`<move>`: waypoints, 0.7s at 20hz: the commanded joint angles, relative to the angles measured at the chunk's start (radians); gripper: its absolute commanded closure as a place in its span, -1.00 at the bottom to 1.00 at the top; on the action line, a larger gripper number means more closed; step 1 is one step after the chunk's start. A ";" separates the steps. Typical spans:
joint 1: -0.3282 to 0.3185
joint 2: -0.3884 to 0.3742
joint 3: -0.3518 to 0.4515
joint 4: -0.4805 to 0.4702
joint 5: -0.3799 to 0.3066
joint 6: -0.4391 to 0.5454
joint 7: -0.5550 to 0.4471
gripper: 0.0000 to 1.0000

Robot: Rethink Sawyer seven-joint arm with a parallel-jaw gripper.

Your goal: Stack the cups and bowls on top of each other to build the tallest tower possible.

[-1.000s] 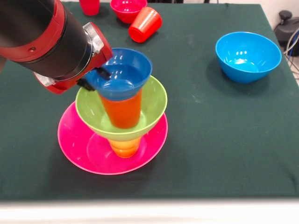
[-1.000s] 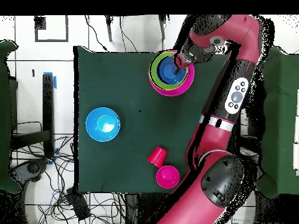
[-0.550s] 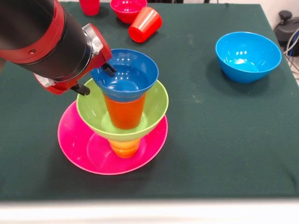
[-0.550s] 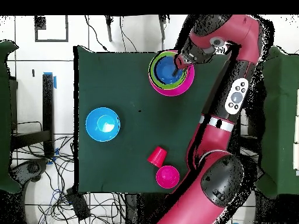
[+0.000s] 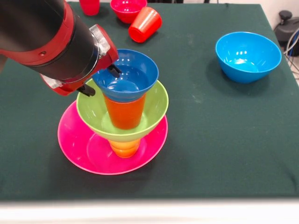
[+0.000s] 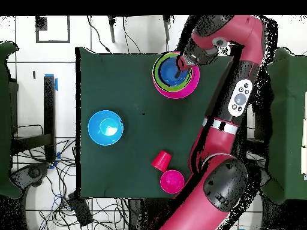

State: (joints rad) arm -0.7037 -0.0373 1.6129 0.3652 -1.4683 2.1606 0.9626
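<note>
The tower stands at the front left of the table. From the bottom it is a wide pink bowl [image 5: 84,147], a yellow cup [image 5: 125,148], a lime green bowl [image 5: 154,109], an orange cup [image 5: 125,113] and a small dark blue bowl [image 5: 133,74] on top. The overhead view shows the tower [image 6: 174,75] from above. My gripper [image 5: 101,80] is at the blue bowl's left rim. One finger is inside the bowl and the other is outside it, spread apart, so it looks open. It also shows in the overhead view [image 6: 181,61].
A light blue bowl [image 5: 247,56] stands at the right, also seen overhead [image 6: 106,127]. At the far edge are a small red bowl [image 5: 128,8], a red cup [image 5: 145,24] lying on its side and another red cup [image 5: 89,5] standing upright.
The gripper's fingers have spread wider across the blue bowl's rim. The blue bowl has shifted slightly to the right on the orange cup. The arm has shifted a little.
</note>
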 commanded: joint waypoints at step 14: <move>0.087 -0.064 0.035 -0.132 -0.249 0.120 -0.337 -1.00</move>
State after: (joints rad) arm -0.6582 -0.0704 1.6353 0.3219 -1.5706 2.2139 0.9626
